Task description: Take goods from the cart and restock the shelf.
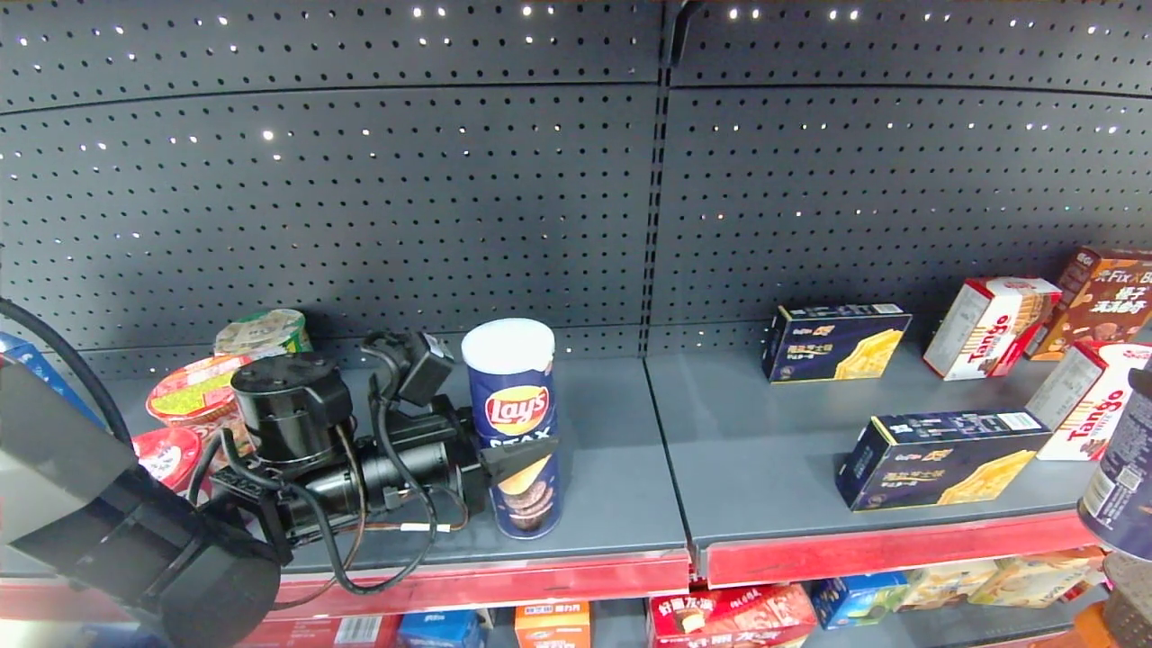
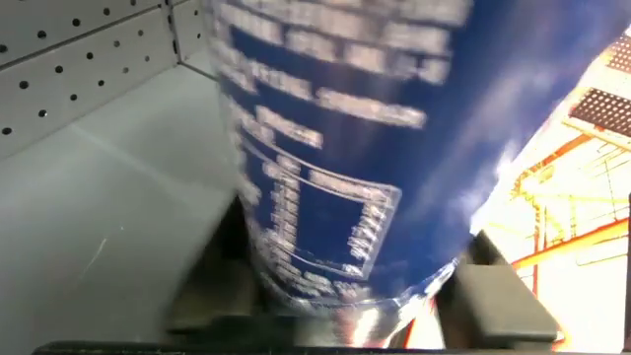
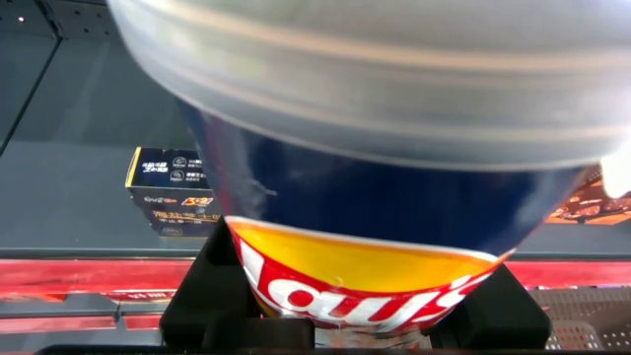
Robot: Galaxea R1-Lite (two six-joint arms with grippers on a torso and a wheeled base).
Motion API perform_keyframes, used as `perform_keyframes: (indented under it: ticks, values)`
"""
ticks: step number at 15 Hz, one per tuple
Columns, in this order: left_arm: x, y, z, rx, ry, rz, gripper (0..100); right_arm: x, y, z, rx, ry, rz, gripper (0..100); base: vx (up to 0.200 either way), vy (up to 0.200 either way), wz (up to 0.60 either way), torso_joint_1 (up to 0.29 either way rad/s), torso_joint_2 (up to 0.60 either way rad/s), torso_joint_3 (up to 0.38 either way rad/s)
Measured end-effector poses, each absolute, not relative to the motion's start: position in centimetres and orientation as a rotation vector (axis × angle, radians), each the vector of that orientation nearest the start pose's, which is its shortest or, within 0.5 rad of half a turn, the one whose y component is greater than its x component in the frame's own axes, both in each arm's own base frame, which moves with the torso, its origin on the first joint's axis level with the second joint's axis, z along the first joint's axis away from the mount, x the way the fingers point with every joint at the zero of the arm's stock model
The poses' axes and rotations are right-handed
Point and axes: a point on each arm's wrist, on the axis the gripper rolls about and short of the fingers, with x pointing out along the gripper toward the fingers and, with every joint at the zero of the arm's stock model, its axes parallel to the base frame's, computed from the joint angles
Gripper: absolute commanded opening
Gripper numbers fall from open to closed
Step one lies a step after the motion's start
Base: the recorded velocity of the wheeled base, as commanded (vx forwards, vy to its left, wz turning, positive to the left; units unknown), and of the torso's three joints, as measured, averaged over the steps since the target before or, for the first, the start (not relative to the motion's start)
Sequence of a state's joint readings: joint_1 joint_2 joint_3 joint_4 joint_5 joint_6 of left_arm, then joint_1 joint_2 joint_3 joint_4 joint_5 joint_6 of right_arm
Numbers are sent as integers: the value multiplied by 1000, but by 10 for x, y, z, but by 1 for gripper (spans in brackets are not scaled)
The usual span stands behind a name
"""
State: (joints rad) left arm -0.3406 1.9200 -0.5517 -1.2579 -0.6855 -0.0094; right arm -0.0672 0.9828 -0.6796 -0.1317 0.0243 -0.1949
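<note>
Chip can [image 1: 520, 432] pinched in L jaws; R jaws pinch 2nd can [image 1: 1118, 472], edge-cropped.

1. A chip can [image 1: 517, 423] stands upright in the left bay of the shelf [image 1: 774, 450], near the front edge.
2. The left gripper [image 1: 525, 461] clasps it from the left, with noodle cups [image 1: 202, 391] behind that arm.
3. In the right bay, a back box [image 1: 832, 342] lies behind a front box [image 1: 936, 457], with 3 upright boxes [image 1: 990, 326] to their right.
4. At the far right, the right gripper [image 3: 345, 316] holds a second can [image 1: 1120, 477].
</note>
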Motion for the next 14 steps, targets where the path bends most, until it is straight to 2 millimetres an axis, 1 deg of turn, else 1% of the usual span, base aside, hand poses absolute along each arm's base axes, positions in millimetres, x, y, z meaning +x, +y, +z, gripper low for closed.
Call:
perform_keyframes:
  ticks: [3,8,11,14]
  values:
    - [286,-118,120,-23,74,-1017,100,123,-8,252,-187,175,-26,0,0,0,0,0,0,0]
    - [281,-115,116,-26,88,-1013,100,123,-8,252,-186,174,-27,0,0,0,0,0,0,0]
    - [272,-110,116,-28,97,-1007,100,123,-8,251,-186,176,-26,0,0,0,0,0,0,0]
    - [262,-100,120,-21,60,-989,100,122,-8,250,-186,178,-26,0,0,0,0,0,0,0]
